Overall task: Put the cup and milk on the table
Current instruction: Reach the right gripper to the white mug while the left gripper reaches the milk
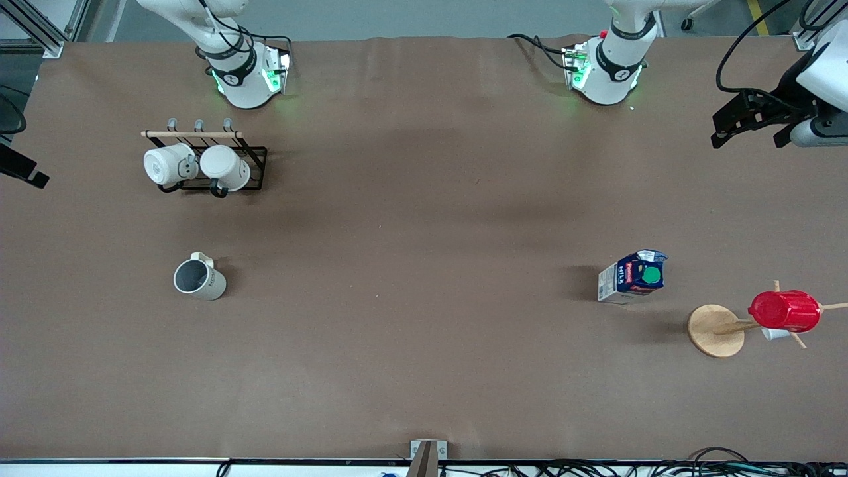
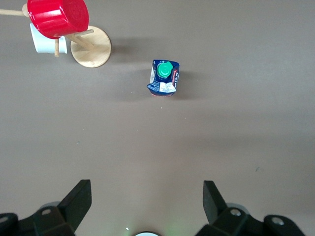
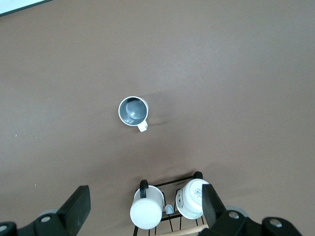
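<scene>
The cup [image 1: 199,279], cream-white with a grey inside, stands upright on the brown table [image 1: 424,218] toward the right arm's end. It also shows in the right wrist view [image 3: 133,111]. The milk [image 1: 633,275], a blue and white carton with a green cap, stands upright toward the left arm's end and shows in the left wrist view [image 2: 164,78]. My left gripper [image 2: 146,183] is open and empty, high over bare table, apart from the milk. My right gripper [image 3: 145,187] is open and empty, high over the mug rack, apart from the cup.
A black wire rack [image 1: 218,159] holds two whiter mugs [image 1: 169,165], farther from the front camera than the cup. A wooden mug tree [image 1: 715,330] with a red ribbed cup [image 1: 785,311] stands beside the milk. A black bracket with cables [image 1: 748,116] is near the left arm's end.
</scene>
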Available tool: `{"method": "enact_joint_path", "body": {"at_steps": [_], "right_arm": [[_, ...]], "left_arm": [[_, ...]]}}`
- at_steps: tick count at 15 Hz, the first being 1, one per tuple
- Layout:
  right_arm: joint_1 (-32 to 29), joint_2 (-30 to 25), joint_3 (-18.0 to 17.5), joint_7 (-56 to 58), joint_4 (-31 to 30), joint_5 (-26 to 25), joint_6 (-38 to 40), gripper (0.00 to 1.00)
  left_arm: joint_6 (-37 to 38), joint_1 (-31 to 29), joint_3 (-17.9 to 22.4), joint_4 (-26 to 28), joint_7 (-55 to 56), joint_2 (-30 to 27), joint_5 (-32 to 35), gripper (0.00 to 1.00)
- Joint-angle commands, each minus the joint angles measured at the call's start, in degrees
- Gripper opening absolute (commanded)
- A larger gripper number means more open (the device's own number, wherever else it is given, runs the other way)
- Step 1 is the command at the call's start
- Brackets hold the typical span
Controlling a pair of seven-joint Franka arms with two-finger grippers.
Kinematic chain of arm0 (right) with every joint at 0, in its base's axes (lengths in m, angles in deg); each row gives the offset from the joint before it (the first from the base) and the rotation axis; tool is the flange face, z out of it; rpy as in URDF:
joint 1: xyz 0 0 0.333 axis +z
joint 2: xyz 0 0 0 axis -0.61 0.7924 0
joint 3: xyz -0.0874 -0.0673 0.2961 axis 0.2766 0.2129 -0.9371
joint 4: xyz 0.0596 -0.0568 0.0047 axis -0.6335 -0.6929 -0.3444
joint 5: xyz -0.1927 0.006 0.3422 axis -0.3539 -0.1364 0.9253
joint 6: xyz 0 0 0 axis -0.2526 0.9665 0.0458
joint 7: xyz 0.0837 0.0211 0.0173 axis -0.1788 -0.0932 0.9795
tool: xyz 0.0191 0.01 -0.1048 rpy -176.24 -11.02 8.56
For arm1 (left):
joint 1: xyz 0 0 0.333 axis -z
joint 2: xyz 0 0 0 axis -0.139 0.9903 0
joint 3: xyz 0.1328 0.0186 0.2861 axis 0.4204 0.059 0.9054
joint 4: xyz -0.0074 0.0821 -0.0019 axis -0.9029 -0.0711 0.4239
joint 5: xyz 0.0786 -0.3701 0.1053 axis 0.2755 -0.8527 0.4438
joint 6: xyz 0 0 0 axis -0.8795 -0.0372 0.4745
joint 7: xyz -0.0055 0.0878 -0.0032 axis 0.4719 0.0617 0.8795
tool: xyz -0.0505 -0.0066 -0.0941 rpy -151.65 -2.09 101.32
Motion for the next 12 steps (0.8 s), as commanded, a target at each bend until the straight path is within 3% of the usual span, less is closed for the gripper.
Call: {"method": "enact_joint_path", "body": {"at_steps": [1,5,8,12], "right_arm": [[-0.49,-0.98,-0.19,0.69,-0.65,0.56,0.45,1.0],[-0.49,-0.98,-0.1,0.7,-0.65,0.56,0.54,1.0],[-0.14,-0.46,-0.28,3.83,-2.31,0.65,0.63,1.0],[0.91,0.42,-0.36,6.23,-15.73,0.56,-13.83,1.0]], "left_arm": [[-0.02,0.51,0.16,-1.06,-0.62,0.57,-0.08,1.0],[-0.63,0.24,0.16,-3.16,-0.8,5.21,0.01,1.0],[-8.08,0.33,0.16,-0.81,-0.8,9.44,0.01,1.0],[-19.87,0.95,0.16,2.98,-0.89,16.11,2.28,1.0]]}}
